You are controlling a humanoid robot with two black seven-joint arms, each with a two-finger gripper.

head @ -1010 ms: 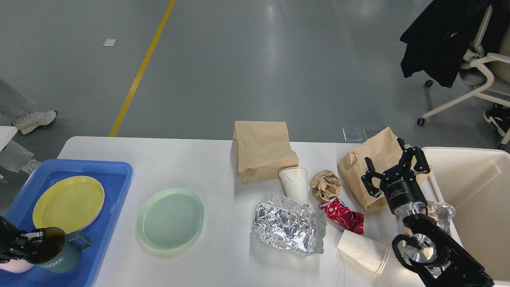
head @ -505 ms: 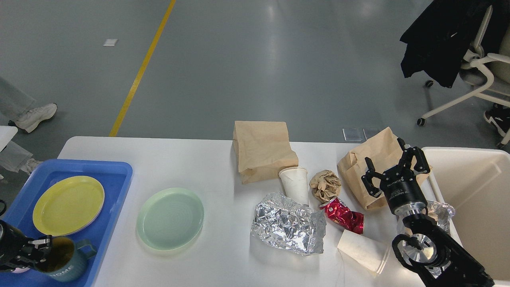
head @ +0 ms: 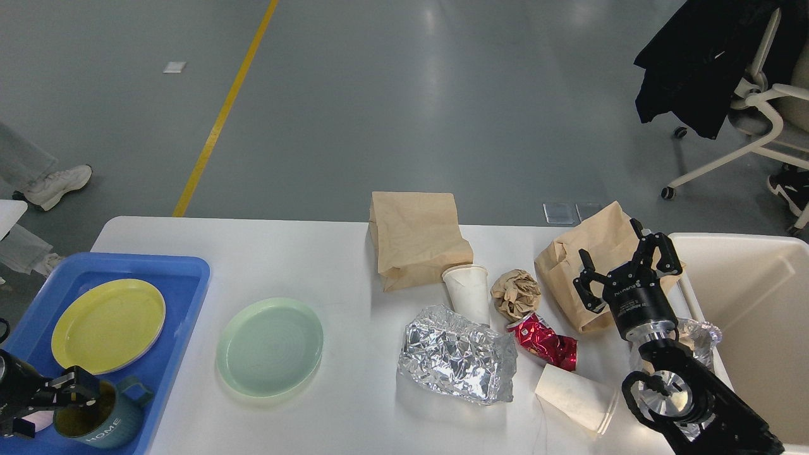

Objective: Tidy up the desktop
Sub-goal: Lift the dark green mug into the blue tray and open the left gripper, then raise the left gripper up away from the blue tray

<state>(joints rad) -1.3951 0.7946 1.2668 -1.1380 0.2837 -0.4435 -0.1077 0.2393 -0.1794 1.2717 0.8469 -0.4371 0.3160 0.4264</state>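
Observation:
The white desktop (head: 303, 253) carries litter on its right half: two brown paper bags (head: 417, 237) (head: 569, 265), two paper cups on their sides (head: 575, 397), a crumpled paper ball (head: 516, 292), crumpled foil (head: 456, 360) and a crushed red can (head: 545, 342). A green plate (head: 270, 346) lies left of centre. My right gripper (head: 622, 268) hovers open over the right-hand bag, holding nothing. At the lower left, my left gripper (head: 54, 404) stands open around the rim of a teal mug (head: 104, 422) resting in the blue tray (head: 183, 278).
A yellow plate (head: 109, 325) lies in the blue tray. A cream bin (head: 752, 328) stands off the table's right end, with clear crumpled plastic (head: 698, 335) beside it under my right arm. An office chair with a black jacket (head: 708, 57) is at the far right. A person's shoe (head: 54, 183) shows at the left.
My left gripper lowered the teal mug toward the tray's near edge and its fingers have spread. The right arm has not moved.

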